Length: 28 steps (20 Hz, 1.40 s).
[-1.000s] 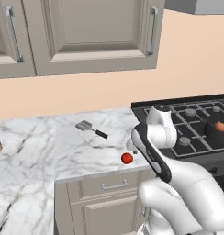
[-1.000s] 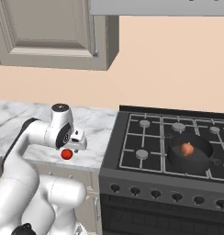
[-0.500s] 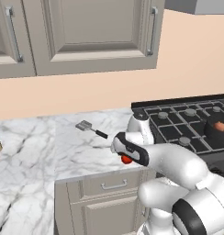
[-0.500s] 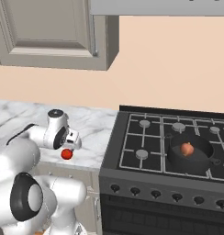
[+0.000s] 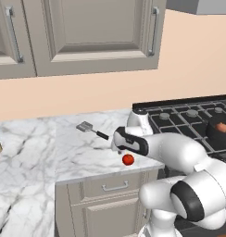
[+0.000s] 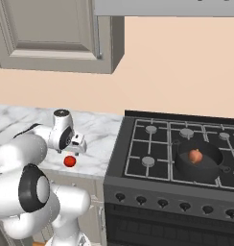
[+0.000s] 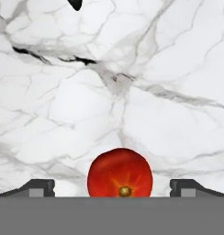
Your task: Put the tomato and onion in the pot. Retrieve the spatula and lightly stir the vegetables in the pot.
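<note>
The bright red tomato lies on the marble counter near its front edge. My gripper hangs just above it, pointing down. In the hand view the gripper is open, and the tomato sits low between the two fingertips. The orange-pink onion rests inside the dark grey pot on the stove. The spatula lies flat on the counter behind the tomato, its black handle toward my hand.
The black gas stove adjoins the counter on the right. Wall cabinets hang above the counter. The counter's front edge runs close to the tomato. The spatula handle's tip shows at the top of the hand view.
The arm has changed its pose, and the hand still sits low over the tomato. Tomato, onion and spatula have not moved.
</note>
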Tool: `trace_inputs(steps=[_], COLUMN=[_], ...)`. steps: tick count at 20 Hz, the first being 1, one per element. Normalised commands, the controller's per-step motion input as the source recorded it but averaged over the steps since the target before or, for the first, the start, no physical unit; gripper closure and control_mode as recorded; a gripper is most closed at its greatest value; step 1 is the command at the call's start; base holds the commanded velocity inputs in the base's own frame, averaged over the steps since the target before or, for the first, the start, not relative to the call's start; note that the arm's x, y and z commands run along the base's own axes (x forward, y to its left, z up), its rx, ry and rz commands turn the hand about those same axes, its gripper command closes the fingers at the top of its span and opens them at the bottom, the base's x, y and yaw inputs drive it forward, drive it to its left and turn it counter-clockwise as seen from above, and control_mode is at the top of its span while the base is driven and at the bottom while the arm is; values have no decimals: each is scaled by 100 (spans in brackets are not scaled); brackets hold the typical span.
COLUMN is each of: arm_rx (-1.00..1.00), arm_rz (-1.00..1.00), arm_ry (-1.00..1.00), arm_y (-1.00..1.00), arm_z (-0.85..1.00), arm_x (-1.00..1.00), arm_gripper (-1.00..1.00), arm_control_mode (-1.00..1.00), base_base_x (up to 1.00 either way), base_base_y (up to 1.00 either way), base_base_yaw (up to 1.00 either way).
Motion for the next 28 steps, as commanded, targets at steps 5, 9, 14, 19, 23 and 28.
trace_inputs(steps=[5, 9, 14, 19, 23, 28], arm_rx=[0, 0, 0, 0, 0, 0], arm_rz=[0, 0, 0, 0, 0, 0], arm_ry=[3, 0, 1, 0, 0, 0], arm_y=[0, 0, 0, 0, 0, 0], arm_z=[-6, -21, -24, -18, -14, -18], arm_x=[-21, 0, -3, -2, 0, 0], arm_gripper=[-100, -100, -100, -100, -100, -100], arm_control_mode=[-100, -100, -100, -100, -100, -100], base_base_x=[0, 0, 0, 0, 0, 0], base_base_y=[0, 0, 0, 0, 0, 0], base_base_yaw=[0, 0, 0, 0, 0, 0])
